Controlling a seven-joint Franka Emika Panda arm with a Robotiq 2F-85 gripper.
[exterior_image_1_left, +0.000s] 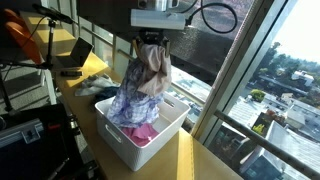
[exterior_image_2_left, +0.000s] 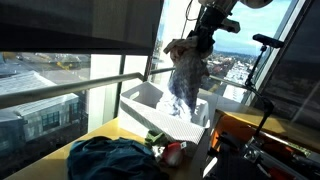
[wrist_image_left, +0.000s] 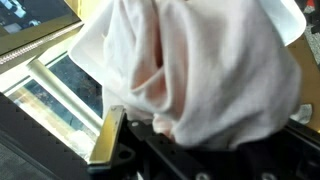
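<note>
My gripper (exterior_image_1_left: 152, 42) hangs above a white plastic bin (exterior_image_1_left: 172, 125) and is shut on a bunched garment (exterior_image_1_left: 145, 78), pale pink and white with a blue floral part. The cloth dangles from the jaws with its lower end reaching into the bin. From the opposite side, the same gripper (exterior_image_2_left: 201, 42) holds the garment (exterior_image_2_left: 186, 75) over the bin (exterior_image_2_left: 150, 100). In the wrist view the pale cloth (wrist_image_left: 200, 60) fills most of the picture and hides one of the fingertips. Pink fabric (exterior_image_1_left: 143, 133) lies inside the bin.
A dark blue and green heap of clothes (exterior_image_2_left: 110, 160) lies on the wooden counter (exterior_image_1_left: 190, 160) near a small red item (exterior_image_2_left: 172, 153). Large windows (exterior_image_1_left: 270, 70) run along the counter. A pale cloth (exterior_image_1_left: 95, 66) and a laptop (exterior_image_1_left: 65, 50) sit farther along.
</note>
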